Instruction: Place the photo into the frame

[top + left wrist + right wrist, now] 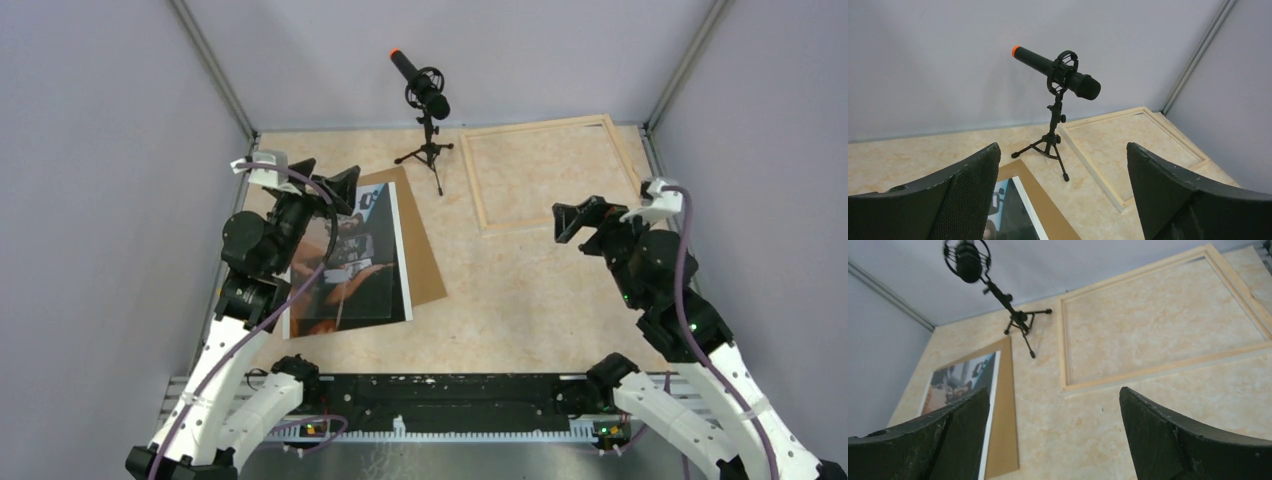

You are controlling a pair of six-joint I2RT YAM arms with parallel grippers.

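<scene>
At left centre, photo (pixel 352 262) lay on board (pixel 425 262); frame (pixel 540 125) sat upper right. Left gripper (pixel 325 180) and right gripper (pixel 583 218) both spread wide, empty.

A microphone (pixel 432 98) on a small tripod stands at the back of the tabletop (pixel 520 290), between the brown board (pixel 422 262) carrying the photo (pixel 360 280) on the left and the frame (pixel 475 190) on the right, its legs near both. In front of it a wide strip of bare tabletop runs open between board and frame. Walls (pixel 90 200) close the left, back and right sides, tight beside the frame.
</scene>
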